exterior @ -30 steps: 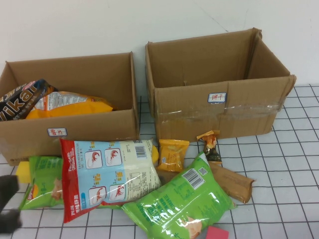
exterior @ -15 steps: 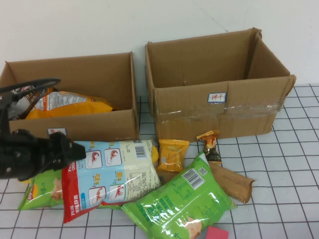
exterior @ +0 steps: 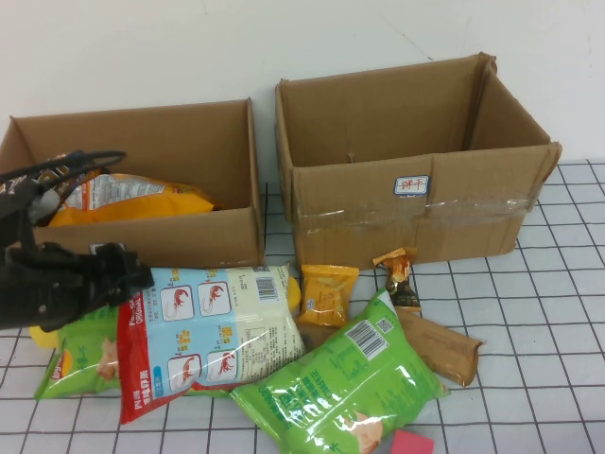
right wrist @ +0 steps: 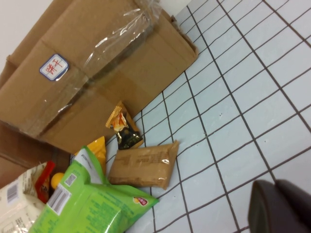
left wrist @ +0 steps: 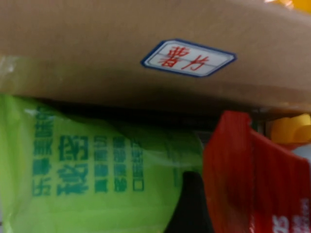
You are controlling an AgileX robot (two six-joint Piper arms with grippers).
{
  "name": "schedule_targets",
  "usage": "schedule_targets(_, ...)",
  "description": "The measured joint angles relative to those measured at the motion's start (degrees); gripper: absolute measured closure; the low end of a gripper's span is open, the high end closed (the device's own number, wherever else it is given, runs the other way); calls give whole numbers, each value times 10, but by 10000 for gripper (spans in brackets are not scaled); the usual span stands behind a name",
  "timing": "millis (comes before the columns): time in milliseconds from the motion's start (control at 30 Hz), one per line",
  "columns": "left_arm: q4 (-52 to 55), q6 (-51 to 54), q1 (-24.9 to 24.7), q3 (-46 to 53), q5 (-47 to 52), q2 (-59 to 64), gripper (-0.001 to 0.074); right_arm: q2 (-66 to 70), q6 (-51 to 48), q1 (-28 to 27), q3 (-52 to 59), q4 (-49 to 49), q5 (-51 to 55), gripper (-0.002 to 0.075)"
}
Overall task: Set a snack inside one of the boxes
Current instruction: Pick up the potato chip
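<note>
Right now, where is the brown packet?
In the high view the brown packet lies on the table's right side, before the right box, its left end tucked under the green bag, below the small dark wrapper.

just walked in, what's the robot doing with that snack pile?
Sorting snacks into boxes. The left gripper, open and empty, hovers over the pile's left edge by the small green bag, in front of the left box, which already holds an orange bag. The right gripper sits shut, off to the right.
</note>
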Motion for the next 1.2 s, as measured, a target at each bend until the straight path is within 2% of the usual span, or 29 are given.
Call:
schedule_targets(100, -74, 92, 0, 0, 0, 27, 240, 0, -4, 0, 0, 0, 0, 727)
schedule_targets(333, -339, 335, 0, -1, 15, 57, 240, 0, -6, 0, 0, 0, 0, 727)
schedule_targets(567, -390, 389, 0, -1, 35, 83, 267, 0, -9, 0, 0, 1, 1, 727)
schedule_targets(833, -394, 397, 0, -1, 88, 118, 374, 0, -20, 0, 0, 10, 1, 727)
schedule_targets(933, -394, 402, 0, -1, 88, 121, 454, 0, -22, 0, 0, 11, 1, 727)
schedule_targets(1067, -390, 403, 0, -1, 89, 121, 641, 0, -23, 0, 0, 11, 1, 727)
schedule_targets(1100, -388, 403, 0, -1, 90, 121, 668, 0, -23, 0, 0, 12, 1, 727)
schedule_targets(1200, -388, 403, 0, -1, 98, 121, 677, 0, -23, 0, 0, 13, 1, 727)
